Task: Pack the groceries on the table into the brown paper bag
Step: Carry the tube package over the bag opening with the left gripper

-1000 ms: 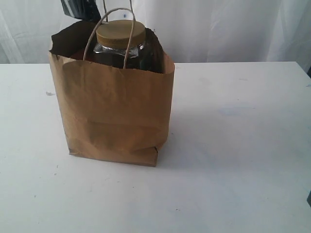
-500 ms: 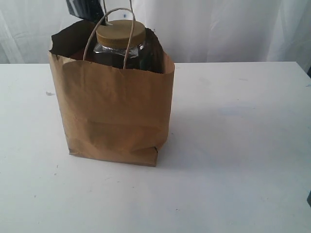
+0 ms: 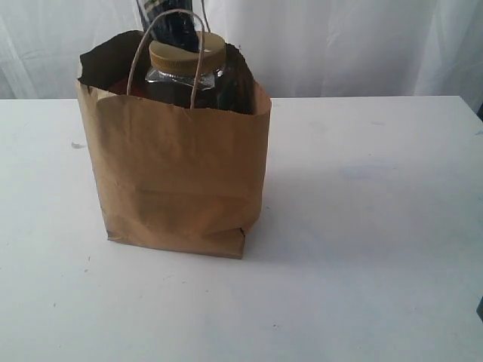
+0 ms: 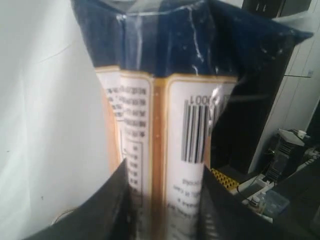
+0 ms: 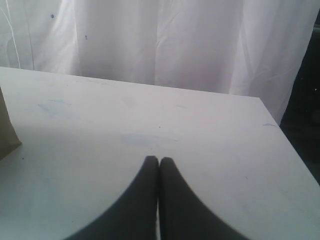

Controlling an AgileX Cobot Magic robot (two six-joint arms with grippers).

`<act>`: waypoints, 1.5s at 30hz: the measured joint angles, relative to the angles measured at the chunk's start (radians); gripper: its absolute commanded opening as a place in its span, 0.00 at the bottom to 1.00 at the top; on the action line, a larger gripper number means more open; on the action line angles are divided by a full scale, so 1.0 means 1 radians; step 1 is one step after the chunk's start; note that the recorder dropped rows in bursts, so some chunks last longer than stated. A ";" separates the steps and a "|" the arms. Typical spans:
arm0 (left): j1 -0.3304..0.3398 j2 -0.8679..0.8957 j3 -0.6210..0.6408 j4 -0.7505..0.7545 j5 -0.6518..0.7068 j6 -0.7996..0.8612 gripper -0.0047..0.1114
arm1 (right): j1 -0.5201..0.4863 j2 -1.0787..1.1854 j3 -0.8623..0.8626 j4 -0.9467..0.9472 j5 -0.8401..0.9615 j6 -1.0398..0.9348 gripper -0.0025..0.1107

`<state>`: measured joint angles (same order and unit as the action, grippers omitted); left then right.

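Paper bag (image 3: 173,181): kraft brown, plain.
Nut jar lid (image 3: 177,56): dull gold.
Long package (image 4: 172,125): dark navy top; white panels, orange-gold borders, black barcode and print.
Tabletop (image 3: 362,226): white, faint smudges.
Curtain (image 3: 339,45): white.

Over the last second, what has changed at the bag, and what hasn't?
The long blue-white package, held in the left gripper, moved rightward in the exterior view, from above the rear left corner of the brown paper bag to above the gold-lidded jar. Nothing was grasped or released. Bag and jar stayed put; the right gripper stayed shut.
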<state>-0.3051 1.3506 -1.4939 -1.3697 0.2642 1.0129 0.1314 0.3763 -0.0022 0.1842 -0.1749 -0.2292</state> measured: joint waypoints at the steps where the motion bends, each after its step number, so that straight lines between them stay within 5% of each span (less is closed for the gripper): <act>1: -0.015 0.000 0.000 0.000 -0.023 -0.002 0.04 | 0.000 0.000 0.000 0.000 0.000 0.000 0.02; 10: -0.227 -0.010 0.102 -0.018 -0.392 0.057 0.04 | 0.000 0.000 0.000 0.000 0.000 0.000 0.02; 19: -0.336 -0.028 0.131 -0.007 -0.546 0.081 0.04 | 0.000 0.000 0.000 0.000 0.000 0.000 0.02; 45: -0.380 -0.059 0.138 0.031 -0.464 0.191 0.04 | 0.000 0.000 0.000 0.000 0.000 0.000 0.02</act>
<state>-0.6850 1.2919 -1.3563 -1.3392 -0.1995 1.2044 0.1314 0.3763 -0.0022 0.1842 -0.1749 -0.2292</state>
